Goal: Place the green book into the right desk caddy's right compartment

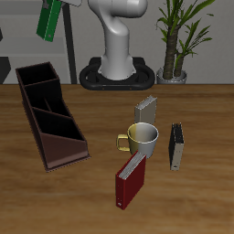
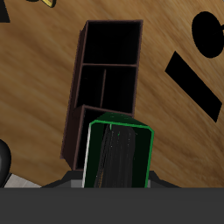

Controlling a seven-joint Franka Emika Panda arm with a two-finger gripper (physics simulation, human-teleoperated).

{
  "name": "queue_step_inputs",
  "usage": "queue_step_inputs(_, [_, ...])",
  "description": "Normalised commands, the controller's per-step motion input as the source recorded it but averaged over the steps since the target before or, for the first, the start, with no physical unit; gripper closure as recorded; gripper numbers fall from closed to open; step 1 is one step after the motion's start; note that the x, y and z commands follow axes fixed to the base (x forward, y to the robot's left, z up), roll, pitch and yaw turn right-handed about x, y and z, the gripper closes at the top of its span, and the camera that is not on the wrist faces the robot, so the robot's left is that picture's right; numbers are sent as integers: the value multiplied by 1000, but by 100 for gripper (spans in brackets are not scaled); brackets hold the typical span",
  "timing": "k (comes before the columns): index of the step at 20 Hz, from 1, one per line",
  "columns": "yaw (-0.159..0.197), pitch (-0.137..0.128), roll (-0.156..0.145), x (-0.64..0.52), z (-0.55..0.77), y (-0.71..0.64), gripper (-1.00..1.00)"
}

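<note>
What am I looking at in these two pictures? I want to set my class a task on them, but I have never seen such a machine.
These are computer-simulated pictures of a robot arm standing at the back of a wooden table. One picture looks at it from the front and above. The other comes from a camera on the arm's own gripper, looking straight down.

The gripper, raised high, holds a small green book. Directly beneath it in the gripper's view lies the right desk caddy, a long dark box with open compartments.

Also on the table are a yellowish mug, a dark red book standing nearest the front edge, a grey book behind the mug, and a dark book beside it. A potted plant stands behind the table.
</note>
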Motion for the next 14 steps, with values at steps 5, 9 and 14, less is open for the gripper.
queue_step_inputs(5, [9,11,19,146,-104,41,100])
queue_step_inputs(9, [-27,28,-1,60,-174,21,100])
queue_step_inputs(14, [-9,15,-3,41,-107,-19,100])
